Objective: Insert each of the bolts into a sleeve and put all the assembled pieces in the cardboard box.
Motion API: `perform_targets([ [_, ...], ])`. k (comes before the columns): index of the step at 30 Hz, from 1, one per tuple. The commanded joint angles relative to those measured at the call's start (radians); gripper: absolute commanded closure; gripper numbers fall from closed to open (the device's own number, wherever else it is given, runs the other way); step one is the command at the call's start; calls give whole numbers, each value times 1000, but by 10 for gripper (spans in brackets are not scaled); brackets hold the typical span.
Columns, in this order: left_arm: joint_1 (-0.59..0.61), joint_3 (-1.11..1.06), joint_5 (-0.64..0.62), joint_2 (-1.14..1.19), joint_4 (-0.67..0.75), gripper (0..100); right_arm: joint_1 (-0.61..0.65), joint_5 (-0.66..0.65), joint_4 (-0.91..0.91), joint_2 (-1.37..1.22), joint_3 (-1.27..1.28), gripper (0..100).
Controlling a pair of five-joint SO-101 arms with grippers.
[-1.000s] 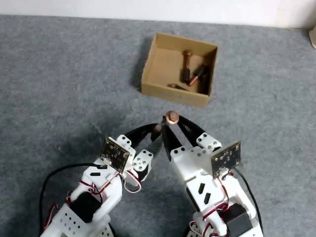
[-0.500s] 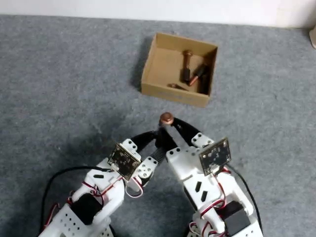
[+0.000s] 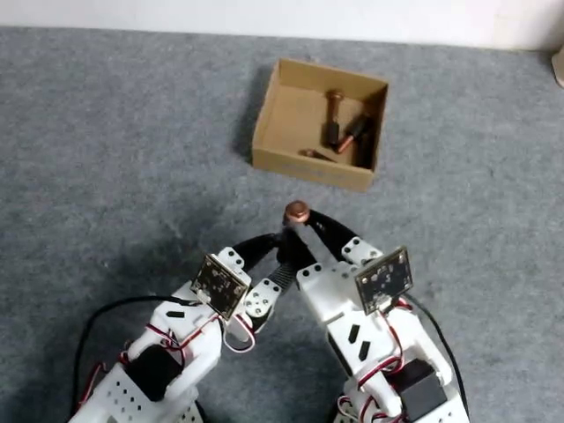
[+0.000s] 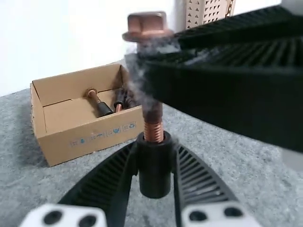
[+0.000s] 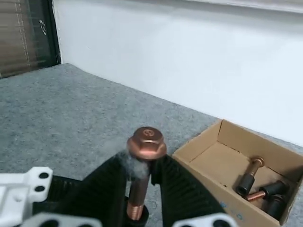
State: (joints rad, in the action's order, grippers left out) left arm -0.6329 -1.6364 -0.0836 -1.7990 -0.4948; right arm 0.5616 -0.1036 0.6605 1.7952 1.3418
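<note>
While the left gripper [image 4: 155,158] stays closed around the black sleeve [image 4: 154,177] and holds it upright, the right gripper [image 5: 139,165] pinches the copper bolt [image 5: 147,142] just under its head and holds it vertical above. From the left wrist, the bolt's threaded end sits in the sleeve's mouth with most of the shank exposed (how deep it reaches I cannot tell). The step in hand looks like insertion, barely begun. Next, I judge, the right gripper should press straight down, keeping bolt and sleeve on one axis, until the head nears the sleeve. Then one gripper can let go while the other carries the piece off. Just beyond both grippers stands the box [image 3: 308,167], with assembled pieces [image 3: 335,119] lying toward its right side.
</note>
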Motion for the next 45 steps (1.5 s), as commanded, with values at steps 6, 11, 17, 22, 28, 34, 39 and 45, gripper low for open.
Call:
perform_targets([
  [6, 15, 159, -9, -24, -104, 996, 18, -15, -13, -2, -4, 994],
  [11, 15, 156, -9, -24, -103, 996, 18, -15, -13, -2, -4, 994],
  [17, 16, 154, -9, -24, -98, 996, -13, -9, -13, -2, -2, 994],
  [22, 16, 154, -9, -24, -98, 996, -35, -9, -36, -4, 13, 994],
  [28, 16, 154, -9, -24, -103, 996, -35, -9, -104, -4, 70, 994],
  [34, 16, 154, -9, -24, -103, 996, -33, -11, -105, -4, 73, 956],
  [39, 16, 154, -9, -24, -103, 996, -31, -11, -105, -13, 76, 637],
  [45, 16, 153, -9, -24, -103, 996, -33, -12, -105, -10, 76, 615],
])
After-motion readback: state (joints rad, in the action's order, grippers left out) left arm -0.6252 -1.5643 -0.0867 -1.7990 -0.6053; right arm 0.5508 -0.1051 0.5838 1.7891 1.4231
